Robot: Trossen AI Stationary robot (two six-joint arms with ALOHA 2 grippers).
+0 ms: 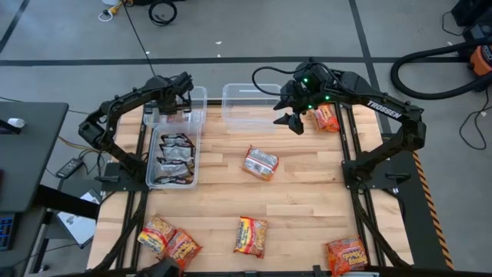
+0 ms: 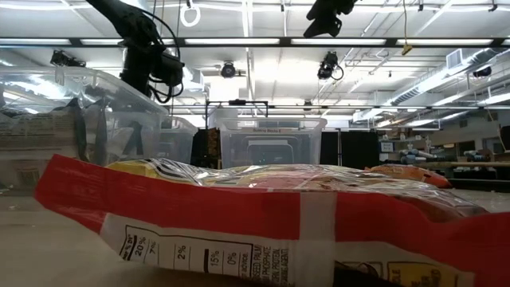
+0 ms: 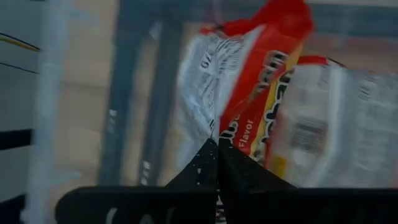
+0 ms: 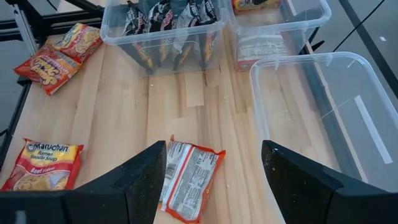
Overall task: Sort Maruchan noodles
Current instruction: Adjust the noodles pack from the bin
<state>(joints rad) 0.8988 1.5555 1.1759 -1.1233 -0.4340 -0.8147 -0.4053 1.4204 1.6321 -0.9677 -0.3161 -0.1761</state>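
Note:
My left gripper is over the far-left clear bin, shut on a red-and-white Maruchan packet; a second packet lies beside it in that bin. My right gripper is open and raised above the table near the empty clear bin. A white-backed red packet lies flat on the table below it. More packets lie flat: an orange one at the far right and several along the near edge. Silver-black packets stand in another bin. My left gripper pinches the red-and-white packet between its two shut fingertips, at the packet's crinkled edge. The rest of the packet reaches away beyond the tips, inside the bin. Whether it rests on the bin floor I cannot tell.
Three clear bins stand at the far left and far middle of the wooden table. In the low view a packet fills the near foreground. The arms' dark frames run along both sides. Bare wood lies around the middle packet.

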